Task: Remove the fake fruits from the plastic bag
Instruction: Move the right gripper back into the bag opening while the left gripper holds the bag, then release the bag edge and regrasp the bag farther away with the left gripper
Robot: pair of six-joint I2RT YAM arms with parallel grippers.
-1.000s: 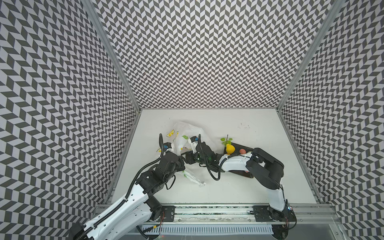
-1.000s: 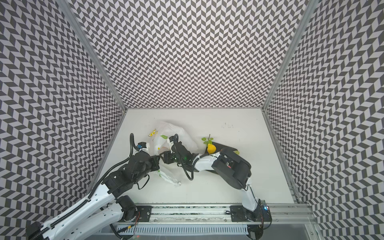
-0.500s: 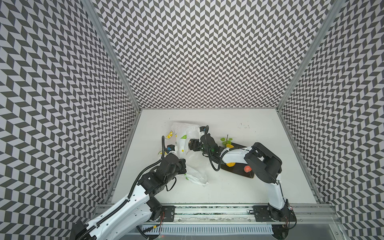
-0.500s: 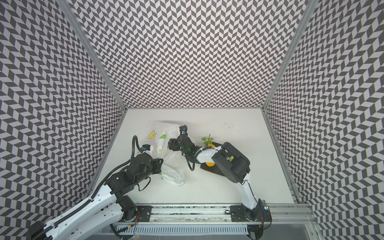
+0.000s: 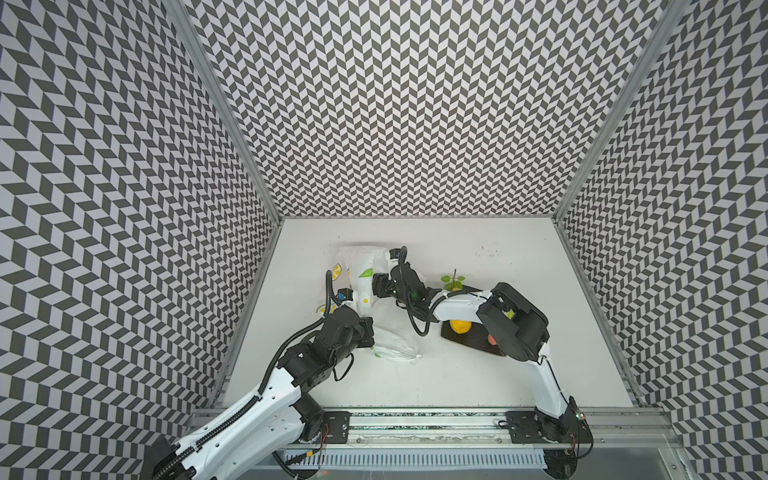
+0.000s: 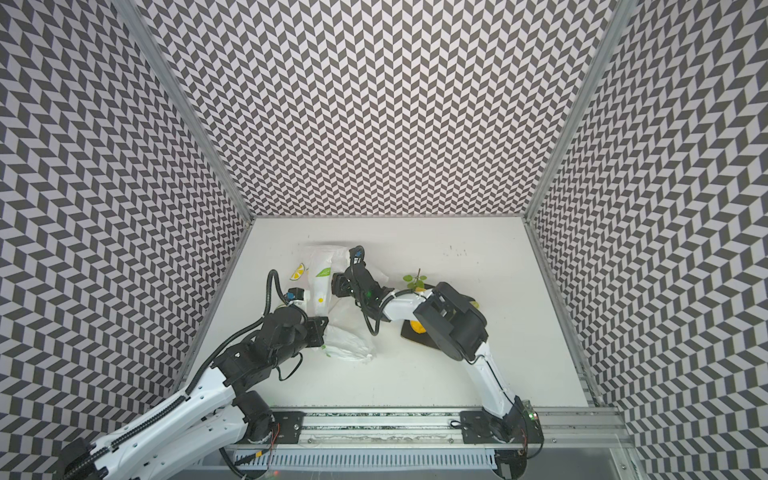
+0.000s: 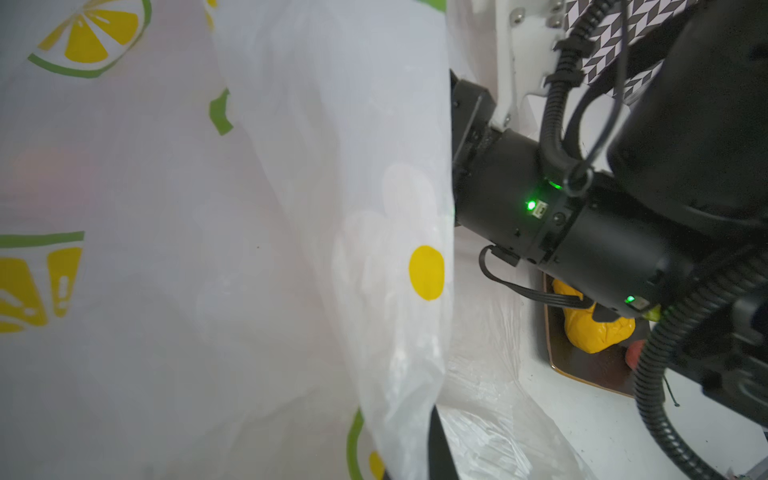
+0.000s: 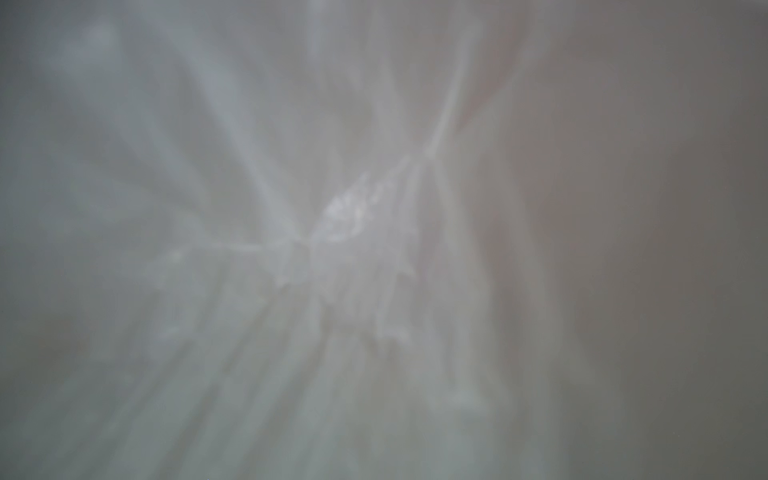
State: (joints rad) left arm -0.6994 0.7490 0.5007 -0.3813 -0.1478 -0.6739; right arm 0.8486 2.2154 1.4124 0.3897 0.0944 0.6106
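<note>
Zigzag walls, white desk (image 5: 478,374). In both top views the plastic bag (image 5: 359,272) is pulled long, running from the left fingers (image 5: 371,334) toward the back wall; they're pinched tight on its film. Right fingers (image 5: 374,286) press into its side, their gap is hidden. Left wrist: bag film, yellow lemon (image 7: 598,332) on a dark plate (image 7: 582,370) behind. Right wrist: only blurry film.

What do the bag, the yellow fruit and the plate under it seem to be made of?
The plastic bag looks like thin translucent white film, softly glossy: it creases and light passes through. The yellow fruit is probably moulded plastic: smooth, slightly shiny, lumpy. The plate is dark and glossy with a pale rim, ceramic or hard plastic; I cannot tell which.
</note>
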